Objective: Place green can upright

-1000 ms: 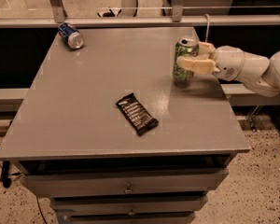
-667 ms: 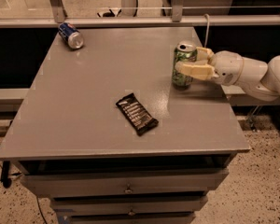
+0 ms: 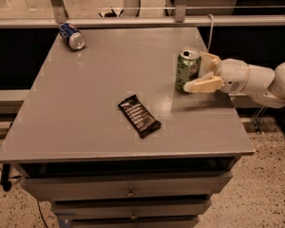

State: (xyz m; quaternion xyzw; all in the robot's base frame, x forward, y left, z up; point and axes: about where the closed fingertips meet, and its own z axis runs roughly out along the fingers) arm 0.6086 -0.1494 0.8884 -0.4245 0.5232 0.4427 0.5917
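Observation:
The green can point(image 3: 187, 69) stands upright on the right part of the grey table point(image 3: 99, 70), its silver top facing up. My gripper point(image 3: 194, 72) reaches in from the right, and its pale fingers point(image 3: 205, 85) are open around the can, one in front and one behind. The can's base is on the table top.
A blue can point(image 3: 72, 35) lies on its side at the table's far left corner. A dark snack bar wrapper point(image 3: 138, 115) lies near the table's middle front. A railing and posts run behind the table. Drawers sit below the front edge.
The gripper and the green can have moved slightly down and towards the table's front. The can stays upright.

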